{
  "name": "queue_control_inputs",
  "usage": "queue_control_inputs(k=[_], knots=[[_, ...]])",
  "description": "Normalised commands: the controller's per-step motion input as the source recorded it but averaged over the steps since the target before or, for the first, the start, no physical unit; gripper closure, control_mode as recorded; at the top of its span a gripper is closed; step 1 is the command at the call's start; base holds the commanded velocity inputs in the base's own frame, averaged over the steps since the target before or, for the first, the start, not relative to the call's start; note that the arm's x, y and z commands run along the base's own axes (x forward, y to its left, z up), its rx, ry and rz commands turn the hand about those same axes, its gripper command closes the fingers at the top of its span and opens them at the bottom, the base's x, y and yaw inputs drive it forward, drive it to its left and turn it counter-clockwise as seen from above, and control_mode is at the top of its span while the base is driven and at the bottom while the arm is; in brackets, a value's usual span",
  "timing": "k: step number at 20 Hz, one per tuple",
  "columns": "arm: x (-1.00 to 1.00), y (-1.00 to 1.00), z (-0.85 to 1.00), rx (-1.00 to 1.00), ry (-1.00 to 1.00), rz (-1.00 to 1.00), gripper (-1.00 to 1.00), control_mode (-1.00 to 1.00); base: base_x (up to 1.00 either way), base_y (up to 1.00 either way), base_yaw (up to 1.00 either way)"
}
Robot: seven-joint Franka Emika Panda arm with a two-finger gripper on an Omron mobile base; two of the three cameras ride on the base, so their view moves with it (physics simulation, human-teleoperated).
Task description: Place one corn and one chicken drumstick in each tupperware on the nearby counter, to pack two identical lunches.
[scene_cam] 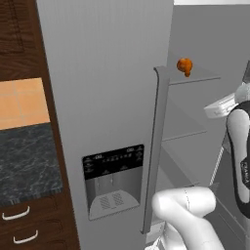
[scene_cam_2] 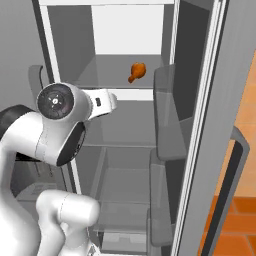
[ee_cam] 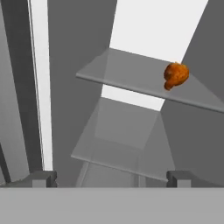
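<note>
Reddish-brown chicken drumstick point(ee_cam: 176, 75) sits on the upper glass shelf point(ee_cam: 131, 72) inside the open fridge, above and right of the gripper point(ee_cam: 111, 178), whose jaws gape wide and empty; thin bone end slants down-left in the hand view
</note>
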Motion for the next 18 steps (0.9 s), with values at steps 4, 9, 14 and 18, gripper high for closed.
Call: queue_control_inputs(k=[4, 9, 14, 18], knots=[[0.37, 0.17, 0.81, -0.08, 0.02, -0.22, -1.00, -1.00, 0.00, 0.00, 0.00], [0.78, -0.08, 0.49, -0.01, 0.00, -0.08, -1.00, -1.00, 0.00, 0.00, 0.00], [0.52, -0.45, -0.04, 0.00, -0.01, -0.06, -1.00, -1.00, 0.00, 0.00, 0.00], [0.12, -0.09, -0.02, 0.06, 0.00, -0.21, -1.00, -1.00, 0.00, 0.00, 0.00]])
